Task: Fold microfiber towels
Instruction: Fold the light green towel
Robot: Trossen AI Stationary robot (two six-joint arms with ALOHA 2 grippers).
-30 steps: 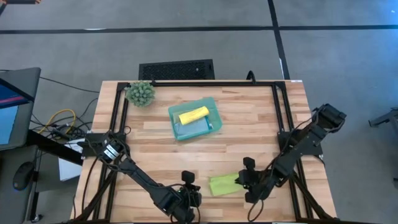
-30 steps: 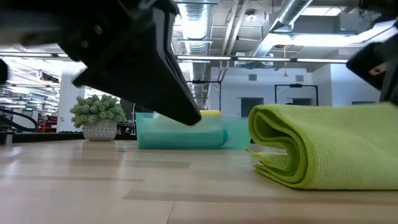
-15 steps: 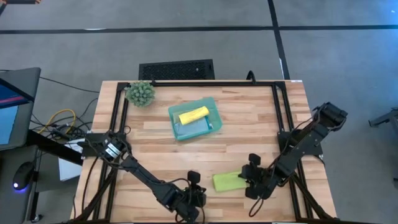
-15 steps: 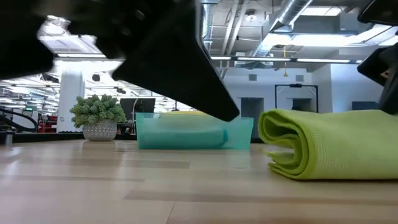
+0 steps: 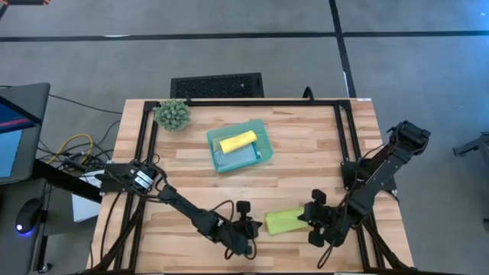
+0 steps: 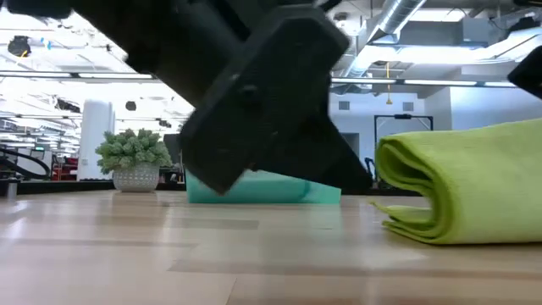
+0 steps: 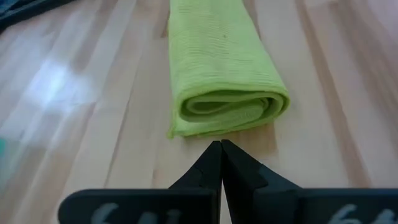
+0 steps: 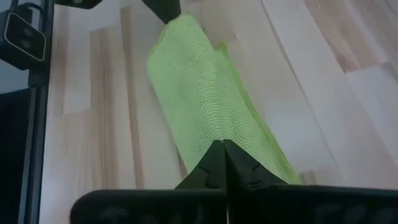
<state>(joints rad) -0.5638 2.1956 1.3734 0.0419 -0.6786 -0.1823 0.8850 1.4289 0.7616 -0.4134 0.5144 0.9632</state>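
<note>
From above, my left gripper (image 5: 252, 227) sits low in the frame, a little left of centre, fingers pressed together on nothing. Just to its right lies the lime green towel (image 5: 281, 221), folded into a short roll on the wooden table (image 5: 306, 145). My right gripper (image 5: 307, 218) is at the towel's right end, jaws fully closed; from this height I cannot tell whether any cloth is caught between them. Up in the middle of the frame the teal tray (image 5: 263, 136) holds a rolled yellow towel (image 5: 238, 140) and a light blue towel (image 5: 239, 157). The plant ball (image 5: 173, 114) stands at the upper left of the table.

At table height, a dark arm of mine fills the upper left and centre. The lime green towel (image 6: 461, 186) lies at the right edge, its rolled fold facing left, resting on the wood. The teal tray (image 6: 254, 188) shows behind, and the plant ball (image 6: 134, 158) at the far left.

Past my left wrist, the left gripper (image 7: 221, 148) shows its tips meeting in a point at bottom centre, just short of the towel's (image 7: 221, 68) rolled end, not touching it.

Past my right wrist, the right gripper (image 8: 221, 148) tips are closed at bottom centre, right at the surface of the lime green towel (image 8: 202, 93), which runs toward the upper left.
</note>
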